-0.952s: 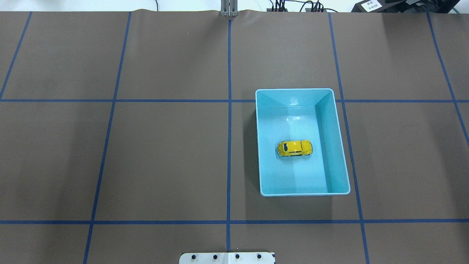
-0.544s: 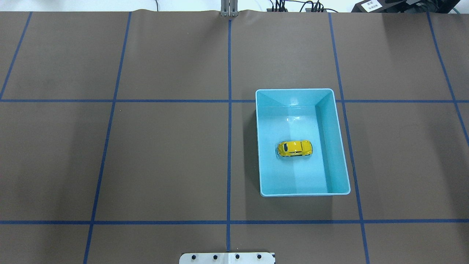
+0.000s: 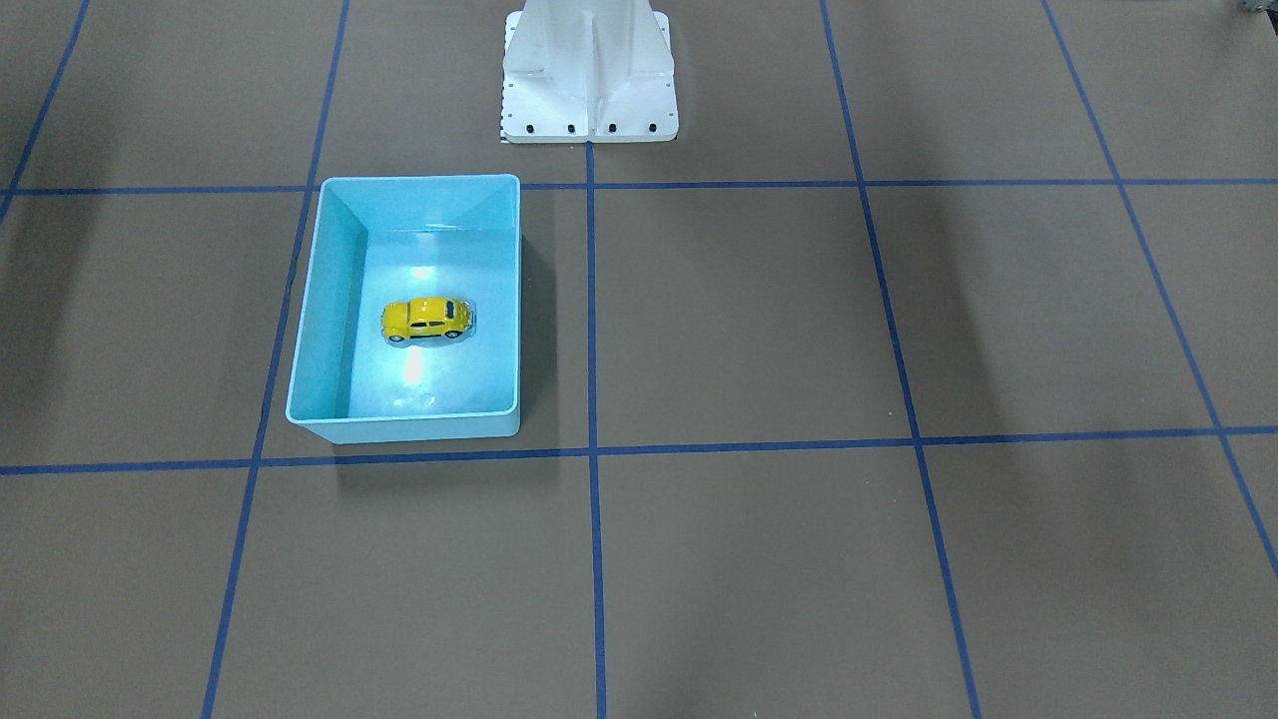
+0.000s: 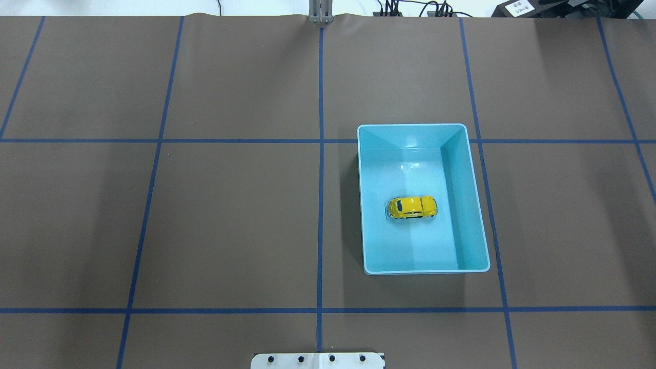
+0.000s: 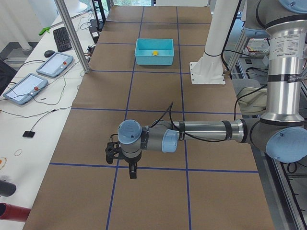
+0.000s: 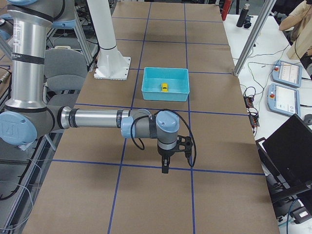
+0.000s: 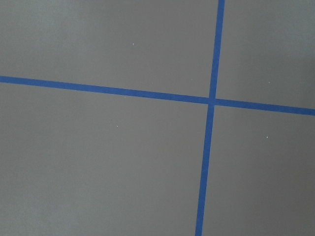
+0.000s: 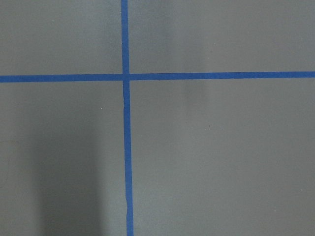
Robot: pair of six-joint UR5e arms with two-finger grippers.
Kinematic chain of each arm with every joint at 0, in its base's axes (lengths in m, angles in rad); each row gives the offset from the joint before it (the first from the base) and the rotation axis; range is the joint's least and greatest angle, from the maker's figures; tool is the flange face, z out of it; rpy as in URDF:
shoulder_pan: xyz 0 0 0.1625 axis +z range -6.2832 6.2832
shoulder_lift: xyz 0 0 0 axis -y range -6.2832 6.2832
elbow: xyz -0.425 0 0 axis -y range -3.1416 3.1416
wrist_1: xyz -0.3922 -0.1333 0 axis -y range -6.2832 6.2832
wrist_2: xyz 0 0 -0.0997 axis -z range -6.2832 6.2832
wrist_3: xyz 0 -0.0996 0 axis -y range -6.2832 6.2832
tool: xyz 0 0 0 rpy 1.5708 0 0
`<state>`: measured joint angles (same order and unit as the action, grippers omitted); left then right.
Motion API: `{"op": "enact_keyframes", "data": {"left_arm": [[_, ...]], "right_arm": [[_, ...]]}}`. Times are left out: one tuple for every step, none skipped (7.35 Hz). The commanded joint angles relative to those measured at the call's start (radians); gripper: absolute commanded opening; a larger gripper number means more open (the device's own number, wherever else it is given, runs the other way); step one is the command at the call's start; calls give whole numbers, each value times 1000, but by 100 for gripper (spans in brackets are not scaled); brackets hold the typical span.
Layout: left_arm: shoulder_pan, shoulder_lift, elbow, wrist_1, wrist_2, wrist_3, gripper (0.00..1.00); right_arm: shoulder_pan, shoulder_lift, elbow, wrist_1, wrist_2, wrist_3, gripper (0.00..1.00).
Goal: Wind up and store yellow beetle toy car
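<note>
The yellow beetle toy car (image 4: 412, 206) stands on its wheels inside the light blue bin (image 4: 412, 125), near the bin's middle. It also shows in the front view (image 3: 426, 319) within the bin (image 3: 419, 180), and small in the side views (image 5: 155, 51) (image 6: 165, 87). My left gripper (image 5: 133, 171) hangs over bare table far from the bin, pointing down. My right gripper (image 6: 165, 168) does the same on the other side. Both show only in side views, so I cannot tell whether they are open or shut. Both wrist views show only brown table and blue tape.
The white robot base (image 3: 589, 80) stands at the table's edge behind the bin. Blue tape lines grid the brown table (image 4: 230, 215). Control tablets (image 5: 24, 86) and a keyboard (image 6: 287, 151) lie on side tables. A metal pole (image 5: 74, 36) rises by the table edge.
</note>
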<state>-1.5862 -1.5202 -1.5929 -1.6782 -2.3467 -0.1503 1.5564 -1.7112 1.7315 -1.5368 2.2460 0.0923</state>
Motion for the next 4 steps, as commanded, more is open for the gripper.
{"op": "enact_keyframes", "data": {"left_arm": [[0,0,1,0,1,0,100],[0,0,-1,0,1,0,100],[0,0,-1,0,0,0,100],[0,0,-1,0,1,0,100]], "right_arm": [[-1,1,-6,4,6,3,99],[-1,2,-1,7,10,3,99],[-4,8,2,6,17,3,99],[-10,28,0,1,26,3,99]]}}
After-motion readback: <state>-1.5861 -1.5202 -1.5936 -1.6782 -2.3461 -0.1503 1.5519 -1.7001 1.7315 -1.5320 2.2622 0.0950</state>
